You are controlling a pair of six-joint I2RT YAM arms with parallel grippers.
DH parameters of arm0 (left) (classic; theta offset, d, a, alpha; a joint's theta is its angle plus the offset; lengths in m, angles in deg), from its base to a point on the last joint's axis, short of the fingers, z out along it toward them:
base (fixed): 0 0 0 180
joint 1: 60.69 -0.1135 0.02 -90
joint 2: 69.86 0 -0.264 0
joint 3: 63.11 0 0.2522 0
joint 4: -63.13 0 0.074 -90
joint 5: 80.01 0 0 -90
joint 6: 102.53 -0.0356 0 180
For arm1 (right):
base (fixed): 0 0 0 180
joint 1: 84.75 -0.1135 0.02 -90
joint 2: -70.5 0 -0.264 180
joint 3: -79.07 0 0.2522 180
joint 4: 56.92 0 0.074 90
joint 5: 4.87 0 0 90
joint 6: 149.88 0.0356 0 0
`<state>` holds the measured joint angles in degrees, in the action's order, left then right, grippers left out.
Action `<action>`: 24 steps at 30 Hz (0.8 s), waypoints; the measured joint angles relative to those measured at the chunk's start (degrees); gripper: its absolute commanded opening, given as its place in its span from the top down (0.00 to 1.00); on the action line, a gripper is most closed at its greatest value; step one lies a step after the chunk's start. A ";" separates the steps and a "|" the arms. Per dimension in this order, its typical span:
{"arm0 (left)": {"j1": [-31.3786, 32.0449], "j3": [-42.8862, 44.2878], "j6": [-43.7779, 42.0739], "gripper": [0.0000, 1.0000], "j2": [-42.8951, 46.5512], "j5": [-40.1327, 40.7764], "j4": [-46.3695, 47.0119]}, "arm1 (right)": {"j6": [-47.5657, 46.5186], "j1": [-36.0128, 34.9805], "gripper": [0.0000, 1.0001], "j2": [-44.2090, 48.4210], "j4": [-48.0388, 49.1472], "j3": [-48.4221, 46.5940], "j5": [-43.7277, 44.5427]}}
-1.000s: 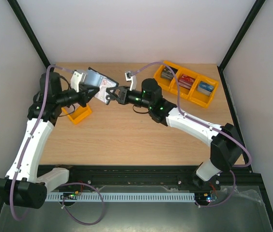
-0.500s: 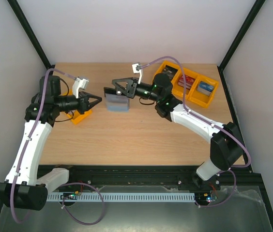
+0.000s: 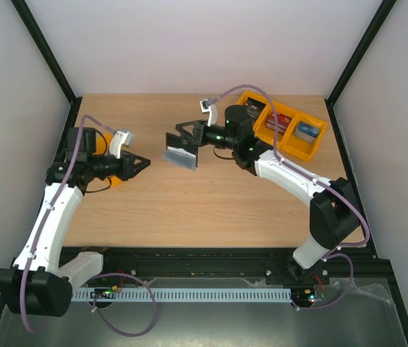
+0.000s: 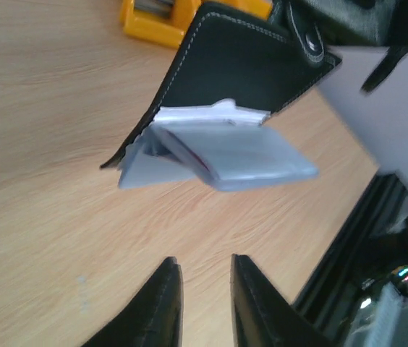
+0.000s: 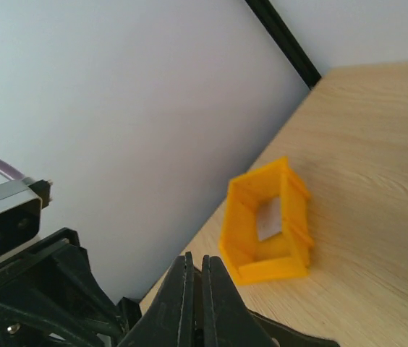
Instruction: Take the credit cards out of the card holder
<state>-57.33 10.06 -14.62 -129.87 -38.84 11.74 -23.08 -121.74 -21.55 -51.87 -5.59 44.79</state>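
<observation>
nearest, find left gripper (image 4: 202, 262) barely parted, gripping nothing; beyond, see the card holder (image 4: 240, 69) hanging open from right gripper (image 5: 197, 257), clamped on its cover; glimpse pale credit cards (image 4: 207, 116) tucked inside only from left wrist; farther, spot blurred yellow tray (image 5: 269, 269), mostly in view from above.

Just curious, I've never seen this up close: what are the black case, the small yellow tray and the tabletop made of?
The card holder looks like matt black leather or imitation, with pale stitching along its edge; its inner pocket seems clear greyish plastic. The tray looks like smooth moulded plastic, thin-walled. The table shows light wood grain, possibly laminate.
</observation>
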 measured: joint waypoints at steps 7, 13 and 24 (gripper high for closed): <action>0.00 1.33 -12.07 0.11 -2.49 1.33 -5.40 | -1.05 0.37 0.98 -0.63 -4.07 -0.02 -2.84; 0.24 8.61 -34.23 0.01 -3.72 4.52 -12.57 | -2.21 -0.17 0.98 -0.07 -5.70 -0.04 -6.54; 8.35 20.20 -52.52 0.01 -13.92 11.58 -16.28 | -3.21 -4.15 0.98 2.62 -6.64 -0.96 -10.69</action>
<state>-48.98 30.26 -67.14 -143.79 -27.26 -4.54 -26.29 -125.90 -18.93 -58.52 -6.55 34.10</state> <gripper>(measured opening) 0.990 0.017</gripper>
